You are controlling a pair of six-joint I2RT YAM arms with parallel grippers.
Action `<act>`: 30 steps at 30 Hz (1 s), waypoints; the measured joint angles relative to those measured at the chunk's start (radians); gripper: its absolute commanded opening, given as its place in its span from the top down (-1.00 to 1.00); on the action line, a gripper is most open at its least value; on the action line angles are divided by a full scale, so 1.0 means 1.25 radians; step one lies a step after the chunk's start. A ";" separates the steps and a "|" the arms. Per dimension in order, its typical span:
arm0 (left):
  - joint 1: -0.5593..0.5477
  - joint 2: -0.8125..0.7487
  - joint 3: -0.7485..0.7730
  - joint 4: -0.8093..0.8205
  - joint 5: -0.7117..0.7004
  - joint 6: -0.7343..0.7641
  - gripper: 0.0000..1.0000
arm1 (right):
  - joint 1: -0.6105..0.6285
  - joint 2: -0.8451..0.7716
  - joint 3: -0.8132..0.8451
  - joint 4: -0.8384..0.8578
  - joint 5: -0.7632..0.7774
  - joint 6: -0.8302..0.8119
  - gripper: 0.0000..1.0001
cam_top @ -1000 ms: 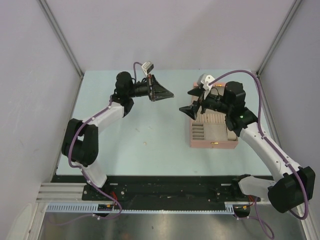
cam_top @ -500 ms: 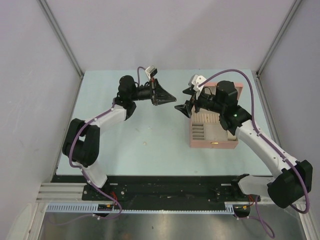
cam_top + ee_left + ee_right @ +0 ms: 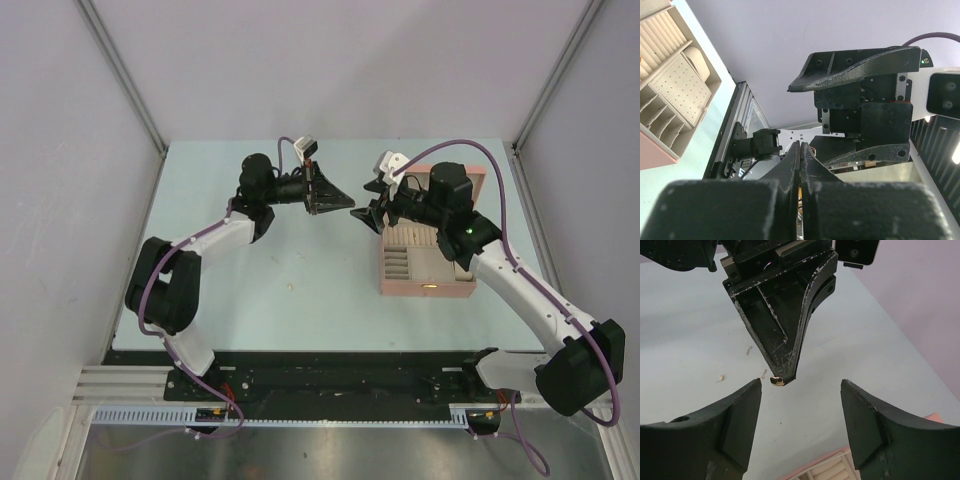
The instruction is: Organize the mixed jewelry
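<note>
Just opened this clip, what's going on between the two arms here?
The left gripper is shut on a small gold piece at its tip, held above the table. The right gripper faces it, jaws open either side of the piece without touching; likely a handover. The open pink box sits by the right arm, and a few specks lie on the table.
</note>
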 measured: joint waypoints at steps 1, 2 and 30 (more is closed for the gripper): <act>-0.001 0.000 0.000 0.000 0.000 0.001 1.00 | 0.000 0.000 0.000 0.000 0.000 -0.001 -0.33; -0.001 0.000 0.000 0.000 0.000 0.002 1.00 | 0.001 0.000 0.000 -0.001 0.000 -0.002 -0.31; -0.012 0.000 -0.007 -0.002 -0.011 0.013 0.99 | 0.011 0.000 0.000 -0.008 -0.006 -0.011 0.39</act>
